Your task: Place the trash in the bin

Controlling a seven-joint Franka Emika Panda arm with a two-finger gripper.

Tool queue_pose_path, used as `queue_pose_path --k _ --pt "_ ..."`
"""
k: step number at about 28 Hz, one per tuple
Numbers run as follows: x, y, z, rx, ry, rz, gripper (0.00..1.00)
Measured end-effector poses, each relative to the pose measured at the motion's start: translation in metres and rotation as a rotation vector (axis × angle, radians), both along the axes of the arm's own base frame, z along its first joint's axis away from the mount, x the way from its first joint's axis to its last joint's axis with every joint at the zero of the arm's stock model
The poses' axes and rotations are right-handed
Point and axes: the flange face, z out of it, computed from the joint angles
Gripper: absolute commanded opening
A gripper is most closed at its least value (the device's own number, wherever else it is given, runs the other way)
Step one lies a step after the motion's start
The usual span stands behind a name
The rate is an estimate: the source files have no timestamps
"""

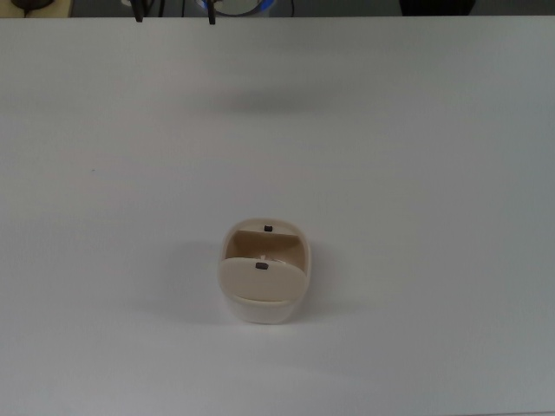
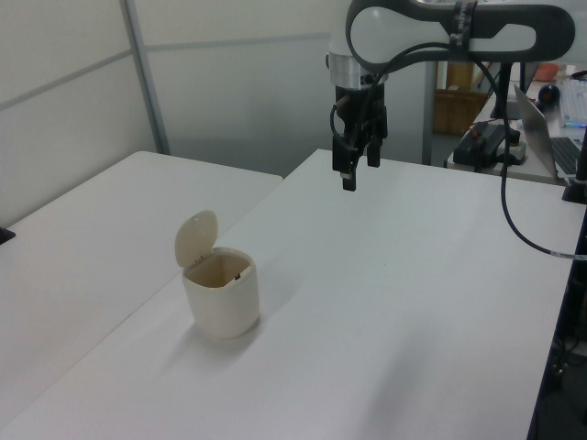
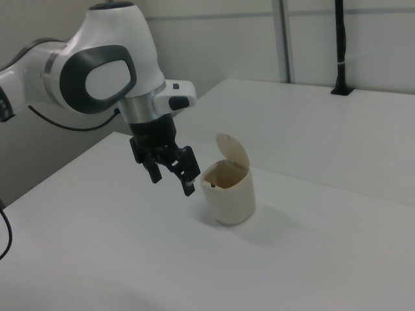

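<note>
The cream-beige bin (image 1: 257, 308) stands on the white table with its flap lid (image 2: 195, 237) tipped up and its mouth open. The crumpled white trash shows nowhere on the table or in the gripper; the inside of the bin (image 3: 228, 197) is too dim to tell what it holds. My gripper (image 2: 360, 170) hangs high above the table, well beyond the bin (image 2: 220, 307) toward the far edge in the left view, open with nothing between its fingers. In the right view the gripper (image 3: 172, 180) appears just left of the bin. Only its fingertips show at the top edge of the top view.
A second white table (image 2: 83, 229) adjoins on the left view's left, a seam between them. A laptop (image 2: 555, 137) and black cables (image 2: 523, 220) are at the left view's right edge. A black post (image 3: 340, 45) stands at the back in the right view.
</note>
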Motion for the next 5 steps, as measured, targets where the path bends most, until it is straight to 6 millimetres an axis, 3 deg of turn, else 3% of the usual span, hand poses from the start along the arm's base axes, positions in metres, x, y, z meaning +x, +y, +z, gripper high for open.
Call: queue_pose_path --k 5 --pt "0.0000 0.0000 0.0000 0.000 0.000 0.000 1.00"
